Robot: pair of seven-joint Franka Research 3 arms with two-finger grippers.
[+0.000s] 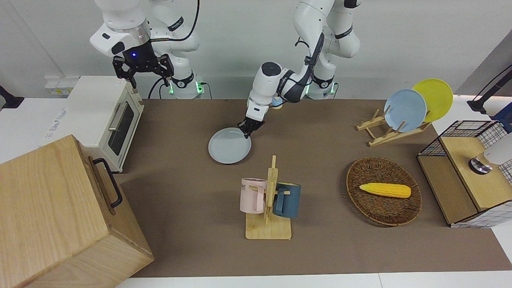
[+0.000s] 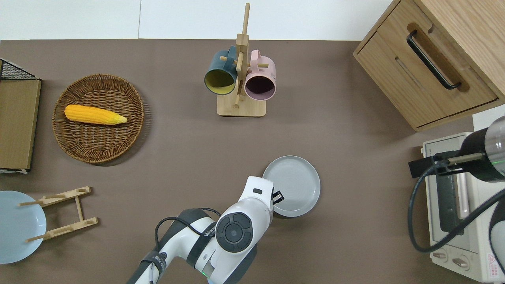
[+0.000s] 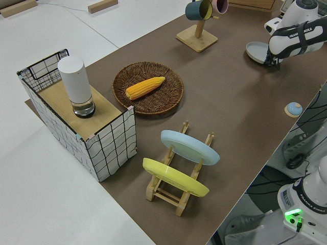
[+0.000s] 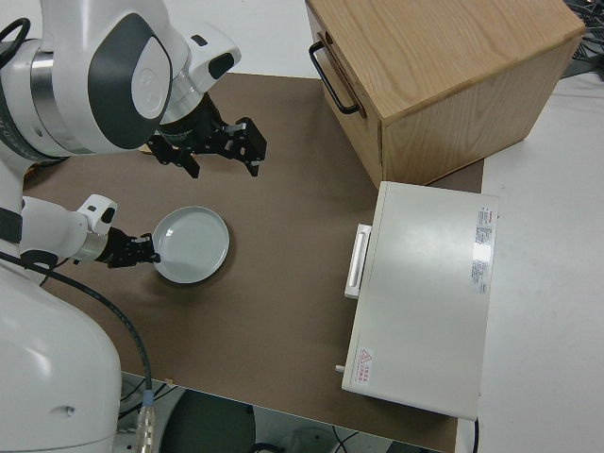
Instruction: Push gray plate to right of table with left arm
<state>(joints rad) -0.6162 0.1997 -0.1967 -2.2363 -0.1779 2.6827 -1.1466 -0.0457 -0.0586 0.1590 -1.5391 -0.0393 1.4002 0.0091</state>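
Note:
The gray plate [image 1: 229, 146] lies flat on the brown table [image 1: 180, 208], nearer to the robots than the mug rack. It also shows in the overhead view [image 2: 294, 183], the left side view [image 3: 255, 50] and the right side view [image 4: 192, 243]. My left gripper [image 1: 245, 131] is low at the table, against the plate's rim on the side toward the left arm's end. It also shows in the overhead view [image 2: 277, 197] and the right side view [image 4: 140, 251]. My right gripper [image 1: 142, 75] is open and empty, and that arm is parked.
A wooden mug rack [image 1: 269, 204] holds a pink mug and a blue mug. A white toaster oven [image 1: 106, 116] and a wooden cabinet [image 1: 60, 212] stand at the right arm's end. A wicker basket [image 1: 384, 208] with corn, a plate rack [image 1: 390, 132] and a wire crate [image 1: 468, 172] stand at the left arm's end.

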